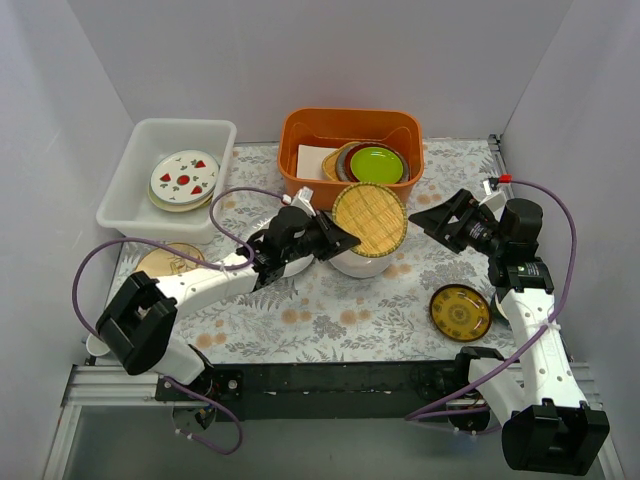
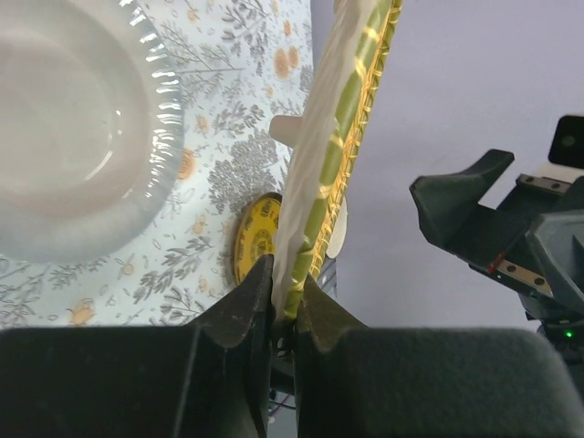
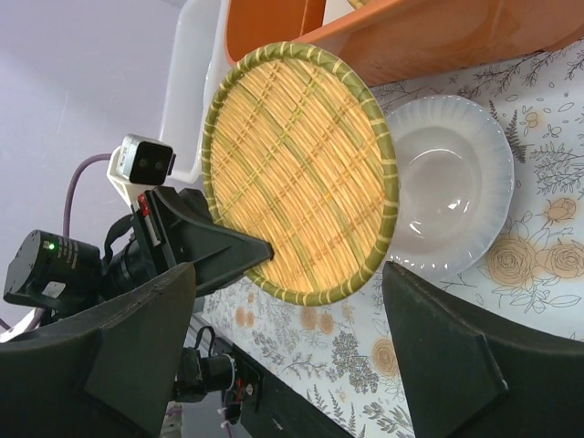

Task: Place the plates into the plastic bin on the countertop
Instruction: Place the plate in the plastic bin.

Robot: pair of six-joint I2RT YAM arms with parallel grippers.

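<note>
My left gripper is shut on the rim of a yellow woven plate, holding it on edge above a white fluted plate on the countertop. Just right of the woven plate, my right gripper stands wide open and holds nothing. The white plastic bin at the back left holds a stack topped by a red-fruit-patterned plate. A dark brown-gold plate lies at the right, a tan plate at the left.
An orange tub at the back centre holds a lime-green plate and other plates. Grey walls close the back and both sides. A black rail runs along the near edge by the arm bases.
</note>
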